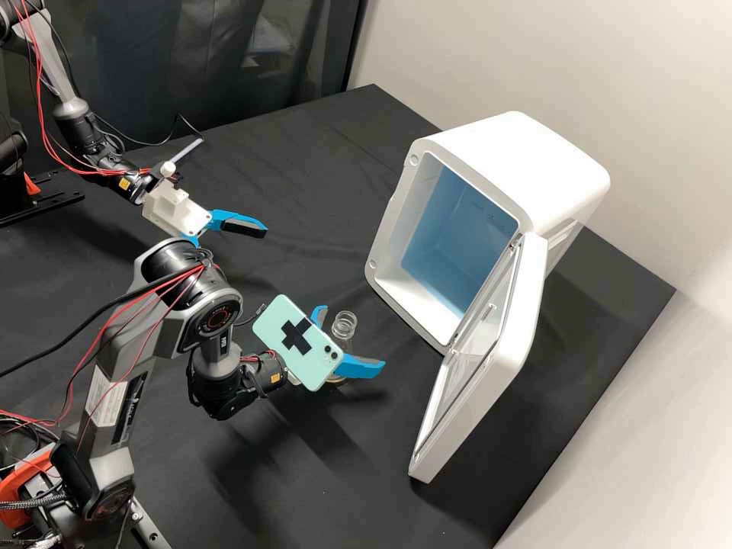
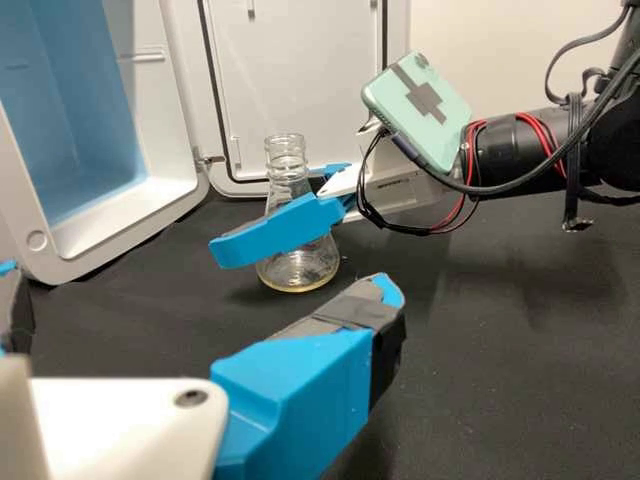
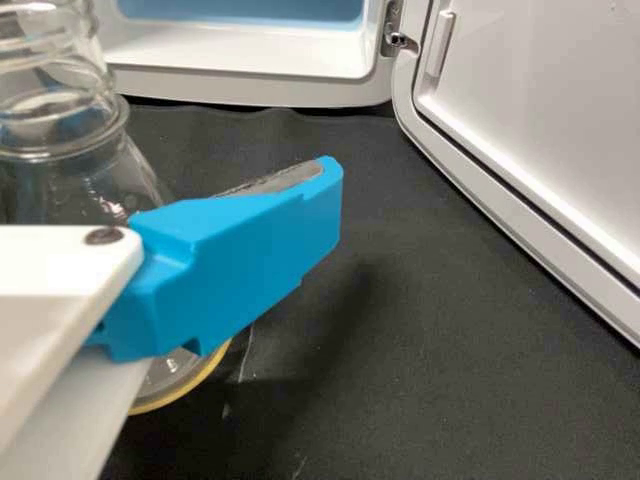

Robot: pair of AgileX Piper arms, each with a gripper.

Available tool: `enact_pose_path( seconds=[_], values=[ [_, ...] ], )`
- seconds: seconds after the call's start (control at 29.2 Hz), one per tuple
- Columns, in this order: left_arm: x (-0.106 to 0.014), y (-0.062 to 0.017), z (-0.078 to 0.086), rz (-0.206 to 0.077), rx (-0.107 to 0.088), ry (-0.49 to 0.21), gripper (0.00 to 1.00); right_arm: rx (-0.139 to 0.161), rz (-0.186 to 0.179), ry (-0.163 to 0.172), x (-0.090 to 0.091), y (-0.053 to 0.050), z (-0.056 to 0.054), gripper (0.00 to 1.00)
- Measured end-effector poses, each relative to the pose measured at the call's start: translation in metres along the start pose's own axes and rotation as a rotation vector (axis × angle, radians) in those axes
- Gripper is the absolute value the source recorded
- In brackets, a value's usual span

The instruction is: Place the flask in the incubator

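My right claw sat open astride the clear glass conical flask, poised to grip it for the white incubator ahead.

Pretty bare lab corner: the black cloth-covered surface runs back to a plain off-white wall on the right, and dark, slightly shiny curtain-like panels close off the back left. Light's soft and even, with faint shadows on the cloth.
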Motion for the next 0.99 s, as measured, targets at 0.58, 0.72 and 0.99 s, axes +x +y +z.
enact_pose_path(
  seconds=[0.58,0.72,0.99],
  values=[
    [-0.0004,0.0003,-0.0019,0.000,-0.013,0.003,1.00,0.001,-0.009,0.010,-0.0003,-0.0056,-0.0061,0.00],
    [-0.0004,0.0003,-0.0019,0.000,-0.013,0.003,1.00,0.001,-0.009,0.009,-0.0003,-0.0056,-0.0061,0.00],
    [-0.0004,0.0003,-0.0019,0.000,-0.013,0.003,1.00,0.005,-0.005,0.003,-0.0004,-0.0058,-0.0061,0.00]
  ],
)
